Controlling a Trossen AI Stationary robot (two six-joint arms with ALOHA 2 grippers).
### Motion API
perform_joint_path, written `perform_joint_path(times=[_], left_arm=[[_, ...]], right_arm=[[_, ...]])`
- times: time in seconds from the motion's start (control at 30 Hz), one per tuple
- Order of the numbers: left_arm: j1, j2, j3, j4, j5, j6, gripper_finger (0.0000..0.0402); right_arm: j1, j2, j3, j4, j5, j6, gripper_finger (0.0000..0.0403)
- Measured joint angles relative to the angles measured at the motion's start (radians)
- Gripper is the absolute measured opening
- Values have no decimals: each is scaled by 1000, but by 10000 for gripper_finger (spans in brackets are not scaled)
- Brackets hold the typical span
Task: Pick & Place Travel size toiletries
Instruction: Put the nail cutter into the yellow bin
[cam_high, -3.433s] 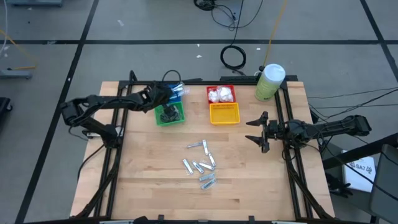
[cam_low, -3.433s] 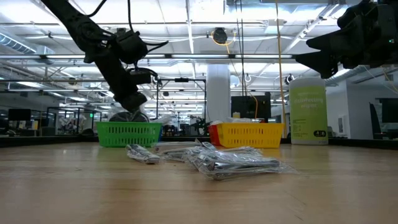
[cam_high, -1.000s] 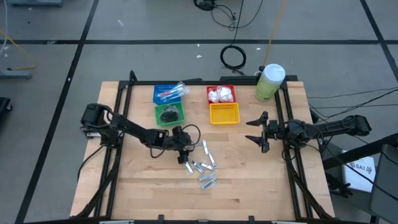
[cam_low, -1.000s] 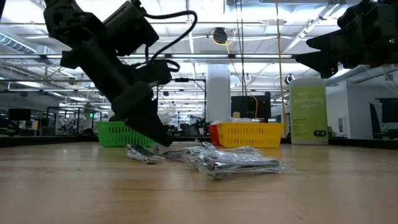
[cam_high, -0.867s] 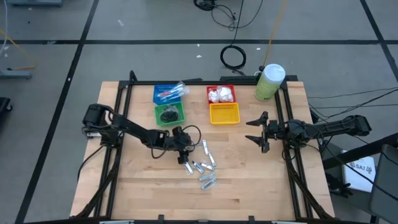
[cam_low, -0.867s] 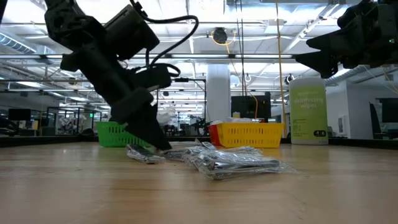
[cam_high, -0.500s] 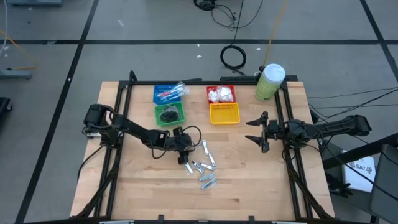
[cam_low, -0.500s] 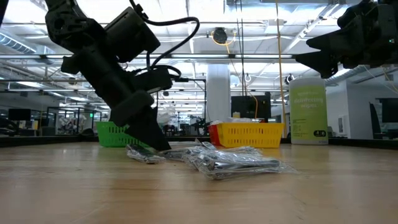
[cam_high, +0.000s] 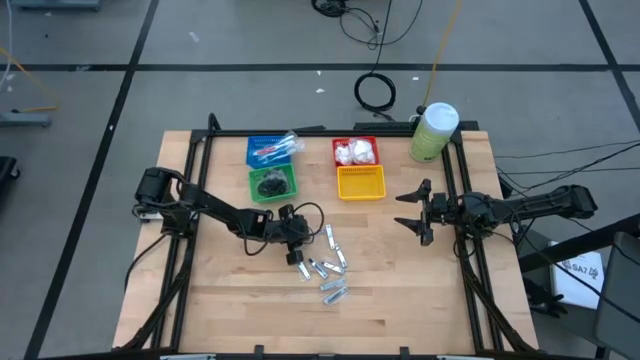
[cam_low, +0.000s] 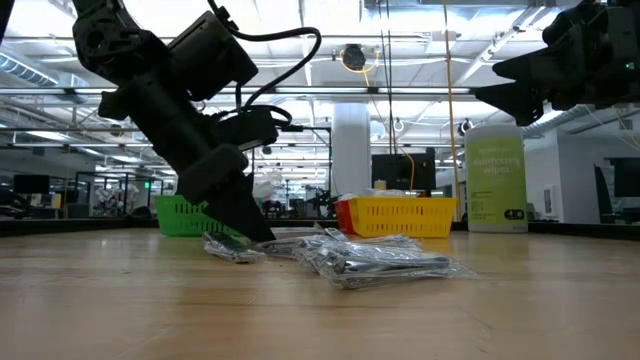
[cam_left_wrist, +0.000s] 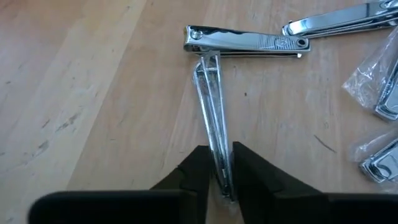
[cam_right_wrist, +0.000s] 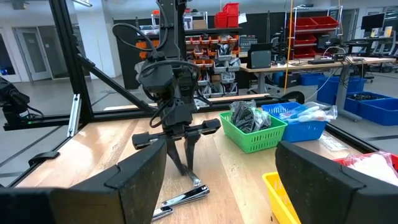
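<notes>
Several small silver clippers (cam_high: 328, 272), some in clear wrap, lie in a loose pile near the table's middle and show in the low view as a heap (cam_low: 372, 262). My left gripper (cam_high: 298, 256) slants down at the pile's left side and is shut on one thin silver clipper (cam_left_wrist: 210, 99). That clipper's far end meets a second clipper (cam_left_wrist: 245, 42) lying crosswise. My right gripper (cam_high: 414, 211) waits open at the table's right side, held above it. My left gripper pinches the thin clipper's near end (cam_left_wrist: 218, 144) between its two fingers (cam_left_wrist: 196, 167). The fingers slant down from the table's left and lie along the clipper. The clipper lies on the table, its far end (cam_left_wrist: 205, 61) against the crosswise clipper.
At the far side stand a blue basket (cam_high: 252, 148), a green basket (cam_high: 254, 190), a red basket (cam_high: 338, 145) and a yellow basket (cam_high: 361, 184). A tall pale-green canister (cam_high: 434, 132) stands at the far right corner. Bare wood lies along the near edge.
A few seconds ago my left gripper was over the green basket; it has come toward the table's near side and down to the pile of clippers. Over the last second it has kept its place there.
</notes>
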Motion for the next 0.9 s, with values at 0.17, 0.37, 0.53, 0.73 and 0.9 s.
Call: perform_joint_path(times=[0.17, 0.37, 0.53, 0.73, 0.9], left_arm=[[1, 0, 0, 7, -7, 7, 18], [1, -12, -3, 25, -7, 27, 19], [-9, -93, -3, 19, -3, 67, 8], [-23, -237, -3, 39, -1, 141, 13], [-25, -322, -2, 135, 0, 235, 12]], right_arm=[[0, 0, 0, 0, 0, 0, 290], [0, 0, 0, 0, 0, 0, 290], [1, 0, 0, 37, 0, 1, 290], [1, 0, 0, 183, -1, 159, 290], [1, 0, 0, 258, -1, 202, 290]])
